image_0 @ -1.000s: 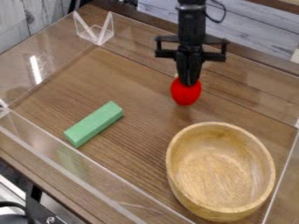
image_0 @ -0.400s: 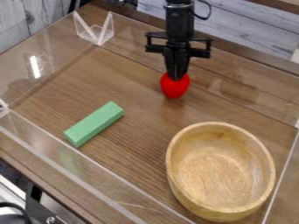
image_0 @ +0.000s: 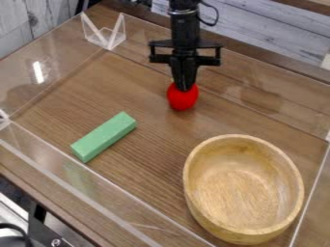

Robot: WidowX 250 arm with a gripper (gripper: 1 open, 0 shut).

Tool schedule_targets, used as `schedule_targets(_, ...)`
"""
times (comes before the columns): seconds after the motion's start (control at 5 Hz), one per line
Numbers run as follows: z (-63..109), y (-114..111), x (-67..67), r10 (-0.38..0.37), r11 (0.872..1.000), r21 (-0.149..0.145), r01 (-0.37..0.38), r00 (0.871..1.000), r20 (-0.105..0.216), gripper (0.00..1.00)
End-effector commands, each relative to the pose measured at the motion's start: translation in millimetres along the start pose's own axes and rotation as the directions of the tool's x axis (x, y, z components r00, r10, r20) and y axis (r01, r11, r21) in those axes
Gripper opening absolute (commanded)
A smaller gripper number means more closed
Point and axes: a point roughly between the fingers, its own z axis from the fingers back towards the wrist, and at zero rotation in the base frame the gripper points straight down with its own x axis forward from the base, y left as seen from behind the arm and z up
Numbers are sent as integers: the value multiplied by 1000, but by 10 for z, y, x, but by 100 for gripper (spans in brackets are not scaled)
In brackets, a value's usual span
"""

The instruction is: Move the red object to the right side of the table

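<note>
— Right under the gripper [image_0: 183, 83], touching its tips, is the red strawberry toy [image_0: 182, 97]. I have the jaws drawn together on its top. It sits at or barely off the desk [image_0: 264, 106], and I can't tell which from this angle.
— So what worries you from here?
— The hold. That toy is small and round, and I'm pinching only its crown. If I swing it sideways fast, I'd expect it to squirt out and roll.
— And if it's dragging?
— Then friction on the wood grain could twist it out of the jaws partway across.
— Anything in the path?
— The wooden bowl [image_0: 242, 186] lies nearer the camera than the gripper and off to one side, well apart. If I route low toward it, the toy could clip the rim or drop inside, and that wouldn't count as the desk's right side. The green block [image_0: 103, 136] is on the gripper's other side, also nearer the camera, out of the way.
— And at the drop?
— Letting go from any height could send it rolling, perhaps against the clear acrylic wall [image_0: 39, 72] or back toward the middle. I'd set it down first, then open.
</note>
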Motion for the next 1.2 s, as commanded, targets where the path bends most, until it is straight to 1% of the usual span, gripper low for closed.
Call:
schedule_targets(0.0, 99, 55, 74, 30, 1000, -8, -30, 998, 50, 0)
schedule_targets(0.4, 199, -91, 236, -25, 999, -22, 26, 999, 35, 0)
schedule_targets(0.6, 276, -246, 249, -82, 996, -27, 83, 996, 25, 0)
schedule_targets(0.8, 329, -392, 205, -131, 991, -36, 131, 991, 15, 0)
schedule_targets(1.0, 413, -556, 131, -196, 980, -39, 196, 981, 3, 0)
